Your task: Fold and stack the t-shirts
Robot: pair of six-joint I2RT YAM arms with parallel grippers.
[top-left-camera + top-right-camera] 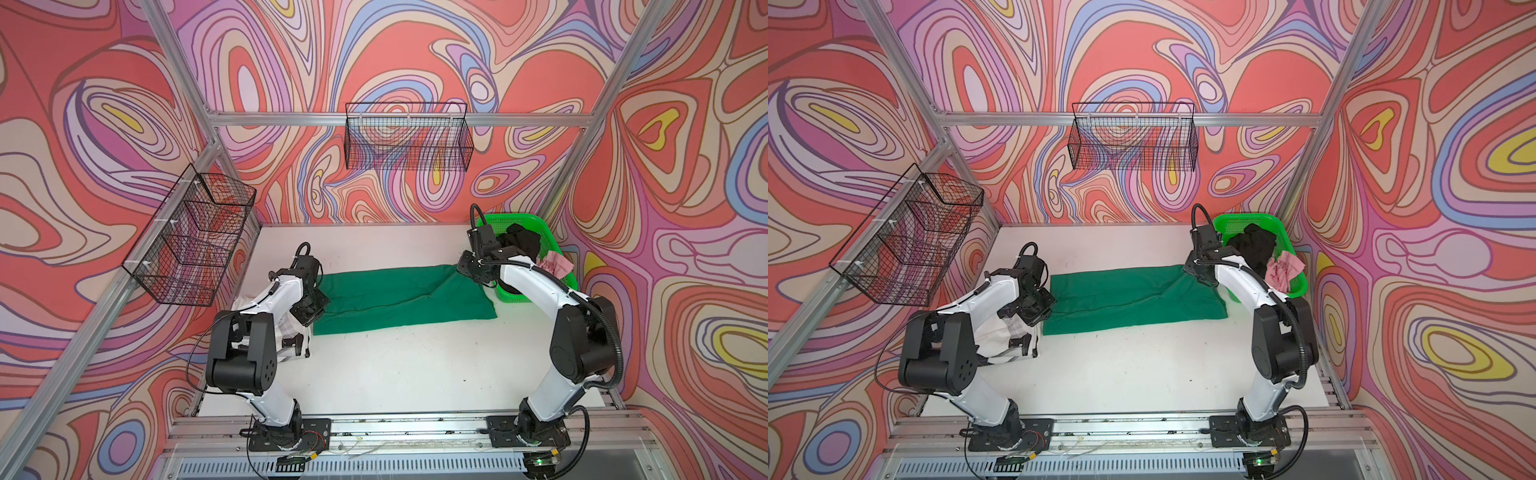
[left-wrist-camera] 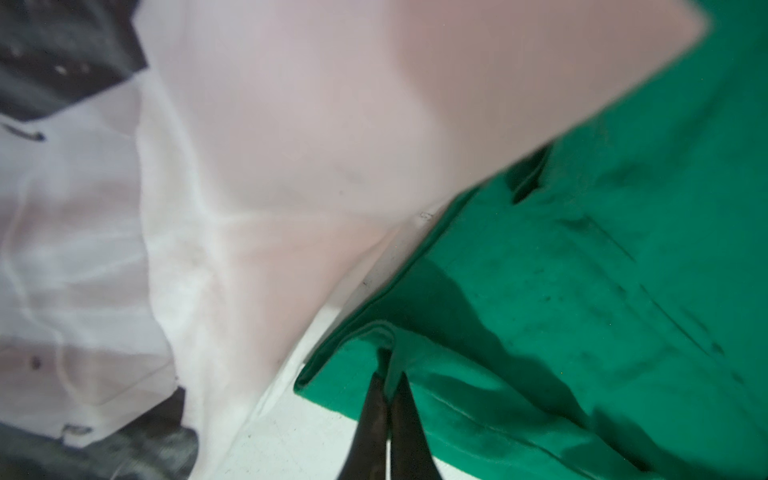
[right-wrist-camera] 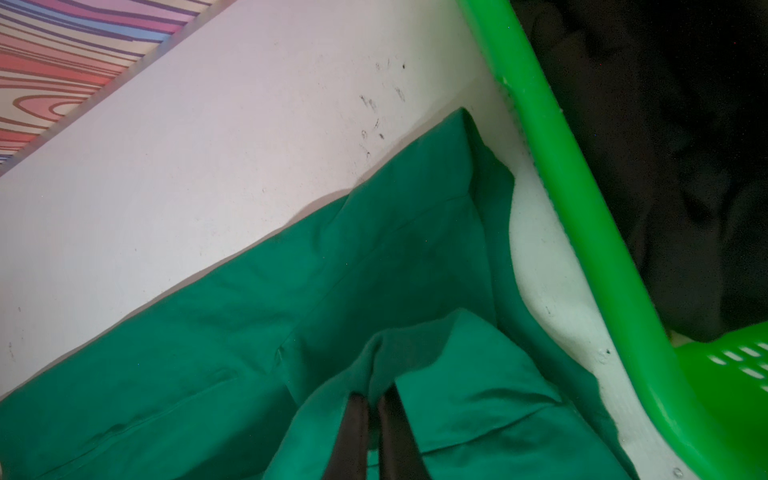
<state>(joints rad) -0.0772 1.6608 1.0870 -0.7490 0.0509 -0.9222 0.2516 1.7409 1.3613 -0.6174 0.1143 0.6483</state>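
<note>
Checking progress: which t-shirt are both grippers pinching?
The dark green t-shirt, spread on the table; the black shirt and pink shirt lie in the basket.

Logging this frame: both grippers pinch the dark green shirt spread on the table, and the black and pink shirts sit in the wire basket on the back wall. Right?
Wrong basket. Both top views show the black shirt and pink shirt in the green plastic basket. The rest holds: the left gripper and right gripper each pinch the dark green shirt.

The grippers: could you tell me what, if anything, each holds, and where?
Both are shut on the large dark green cloth t-shirt: left gripper at its left end, right gripper at its right end.
</note>
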